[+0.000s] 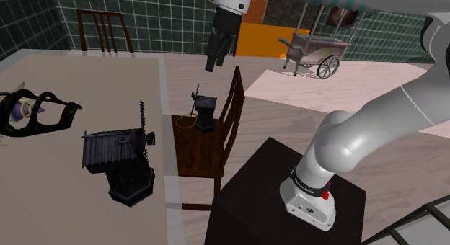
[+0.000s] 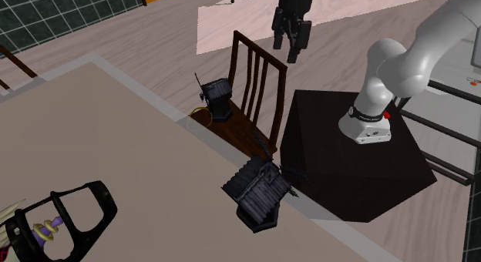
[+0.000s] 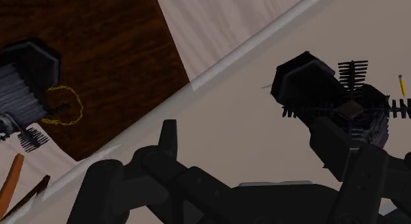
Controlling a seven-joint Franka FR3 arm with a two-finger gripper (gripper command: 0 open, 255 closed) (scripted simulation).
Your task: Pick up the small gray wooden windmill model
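Note:
A small dark grey windmill model (image 1: 204, 111) (image 2: 216, 99) (image 3: 23, 78) stands upright on the seat of a brown wooden chair (image 1: 193, 148) (image 2: 257, 77) pushed against the table edge. A thin yellow loop (image 1: 184, 122) (image 3: 64, 105) lies on the seat beside it. Another small dark windmill (image 1: 120, 158) (image 2: 258, 193) (image 3: 327, 92) stands on the beige table (image 1: 65, 193) near that edge. My gripper (image 1: 214, 64) (image 2: 289, 46) (image 3: 250, 147) hangs high above the chair, open and holding nothing, well clear of the windmill there.
A black basket-like frame with a purple piece (image 1: 34, 111) (image 2: 55, 222) lies on the table, far from the chair. A second chair (image 1: 104, 31) stands behind the table. A wheeled cart (image 1: 315, 49) stands on the floor. The dark stand (image 1: 263, 200) sits next to the chair.

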